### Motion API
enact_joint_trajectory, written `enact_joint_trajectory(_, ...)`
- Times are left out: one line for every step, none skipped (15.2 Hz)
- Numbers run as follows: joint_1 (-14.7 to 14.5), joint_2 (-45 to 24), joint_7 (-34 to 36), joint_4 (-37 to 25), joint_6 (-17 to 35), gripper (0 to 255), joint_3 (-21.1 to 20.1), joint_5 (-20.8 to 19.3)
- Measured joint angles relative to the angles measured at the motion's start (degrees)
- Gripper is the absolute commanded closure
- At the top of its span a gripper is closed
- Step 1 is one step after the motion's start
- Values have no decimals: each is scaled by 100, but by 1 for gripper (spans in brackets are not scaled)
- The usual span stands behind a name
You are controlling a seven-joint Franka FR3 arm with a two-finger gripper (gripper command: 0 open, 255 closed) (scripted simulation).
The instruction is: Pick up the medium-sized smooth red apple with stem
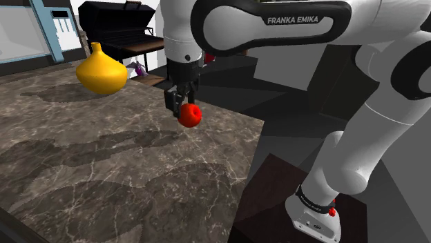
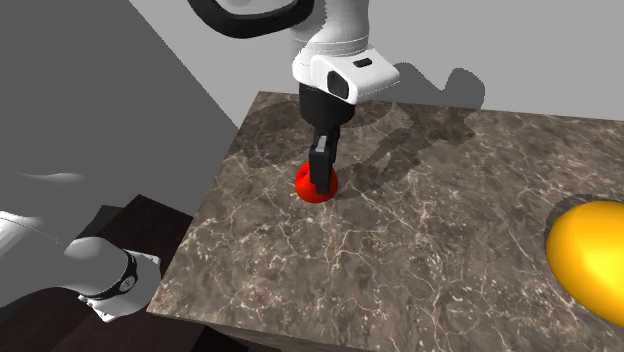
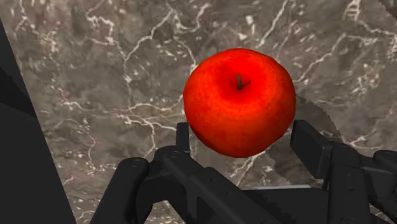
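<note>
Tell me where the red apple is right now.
In the shoulder view the red apple is at the hand, by the right edge of the table, right of the yellow vase.

A yellow vase sits on the veined marble counter

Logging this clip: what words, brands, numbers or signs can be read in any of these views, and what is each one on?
"FRANKA EMIKA": white letters on the dark link of the arm, in the shoulder view.
Dark band round the arm near its base: it carries pale marks, too small to read.
No other text, number or sign is legible in these views.
</note>
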State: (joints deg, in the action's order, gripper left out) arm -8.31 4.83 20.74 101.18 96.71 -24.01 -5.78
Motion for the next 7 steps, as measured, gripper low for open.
enact_joint_trajectory(-1,-6,-3,-65,-59,255,-2,-1)
enact_joint_trajectory(-2,-23,-6,-165,-143,255,-5,-7)
enact_joint_trajectory(-1,-18,-20,-252,-235,255,-3,-4)
enact_joint_trajectory(-3,-33,-19,-347,-316,255,-8,-10)
enact_joint_trajectory(-3,-44,-24,-428,-387,255,-9,-14)
enact_joint_trajectory(1,-57,-40,-518,-464,255,-5,-19)
enact_joint_trajectory(0,-74,-41,-584,-514,255,-8,-26)
